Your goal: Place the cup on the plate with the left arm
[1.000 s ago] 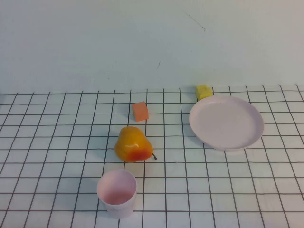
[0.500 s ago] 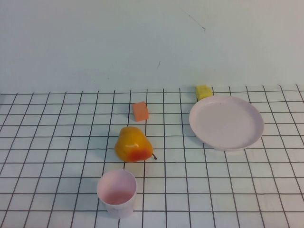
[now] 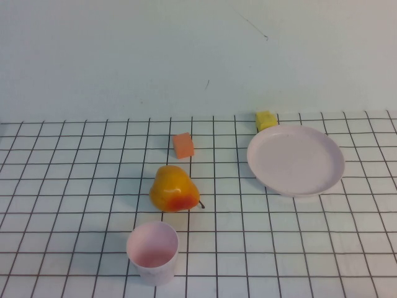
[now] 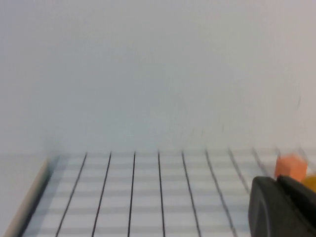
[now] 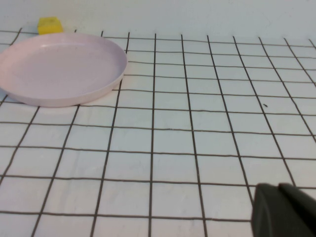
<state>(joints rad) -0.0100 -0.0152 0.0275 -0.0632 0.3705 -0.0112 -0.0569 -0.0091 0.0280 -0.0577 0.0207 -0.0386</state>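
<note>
left pincer (image 4: pixel 284 210) cut off, right pincer (image 5: pixel 284 211) cut off

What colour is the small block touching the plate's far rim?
Yellow: the block by the plate, clearest in the high view. Neither the left gripper nor the right gripper appears there.

1. Cup (image 3: pixel 152 252) on the bench (image 3: pixel 62 186), near edge, left of centre.
2. Pear (image 3: pixel 174 190) just behind cup.
3. Cube (image 3: pixel 183 145) behind pear.
4. Plate (image 3: pixel 296 160) far right; block (image 3: pixel 265 120) touching its back-left rim.
5. Left hand (image 4: pixel 282 207), right hand (image 5: pixel 284 210): only in wrist views, above bench.
</note>
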